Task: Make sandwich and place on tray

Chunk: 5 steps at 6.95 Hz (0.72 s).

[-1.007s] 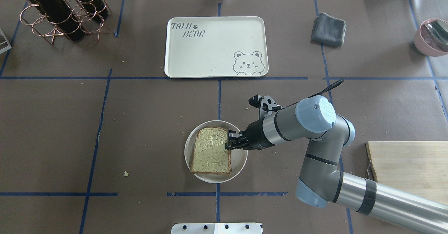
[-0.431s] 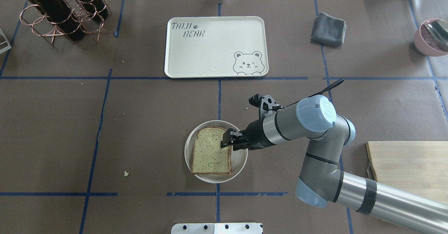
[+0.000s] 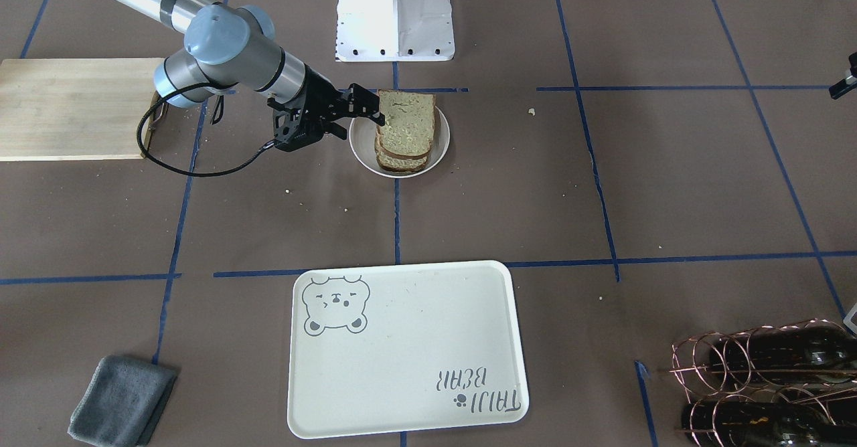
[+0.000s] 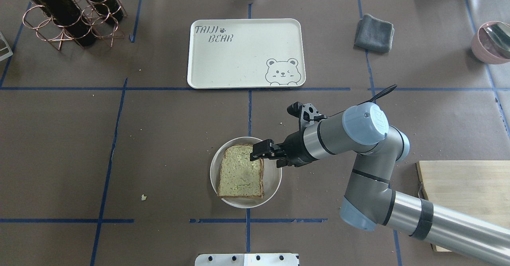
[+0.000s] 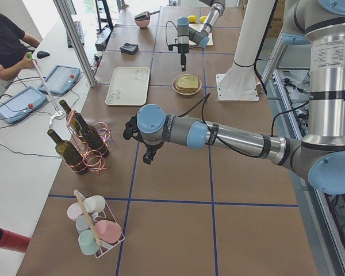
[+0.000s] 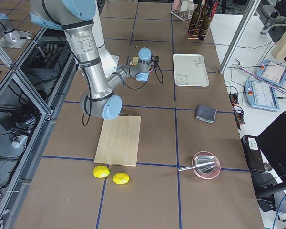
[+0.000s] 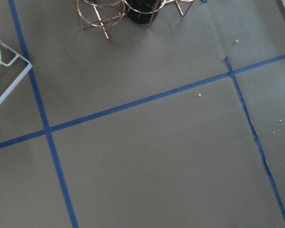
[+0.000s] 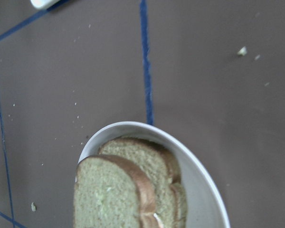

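Top slice [image 4: 241,173] risen, right jaws open beside its corner; left jaws' state unreadable.

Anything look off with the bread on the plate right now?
Yes. The right gripper is open beside one corner of the top greenish-tan bread slice, which looks tilted, not flush with the slices beneath it on the round white plate. A pale crumb lies on the table on the plate's robot-left side.

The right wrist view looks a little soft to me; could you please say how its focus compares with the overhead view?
Right wrist view: the top slice and plate are mildly blurred, and the slice is cut off by the bottom edge. Overhead view: sharp and evenly lit, with no glare on the tray.
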Each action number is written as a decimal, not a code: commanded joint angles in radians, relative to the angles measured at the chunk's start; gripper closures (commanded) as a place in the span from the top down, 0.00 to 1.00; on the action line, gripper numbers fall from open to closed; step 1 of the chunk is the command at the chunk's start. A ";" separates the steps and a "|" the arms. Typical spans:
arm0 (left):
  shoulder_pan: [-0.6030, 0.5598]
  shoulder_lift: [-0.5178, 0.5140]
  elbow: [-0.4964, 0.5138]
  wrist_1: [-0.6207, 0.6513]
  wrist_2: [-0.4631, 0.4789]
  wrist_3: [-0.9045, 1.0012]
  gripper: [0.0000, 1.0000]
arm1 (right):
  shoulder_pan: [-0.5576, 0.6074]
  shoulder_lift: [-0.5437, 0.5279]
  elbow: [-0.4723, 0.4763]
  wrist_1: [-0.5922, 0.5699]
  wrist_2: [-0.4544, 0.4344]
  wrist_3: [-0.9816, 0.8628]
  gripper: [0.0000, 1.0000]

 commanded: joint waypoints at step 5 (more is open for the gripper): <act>0.760 -0.190 -0.013 -0.753 0.468 -1.483 0.89 | 0.294 -0.315 0.124 0.009 0.180 -0.048 1.00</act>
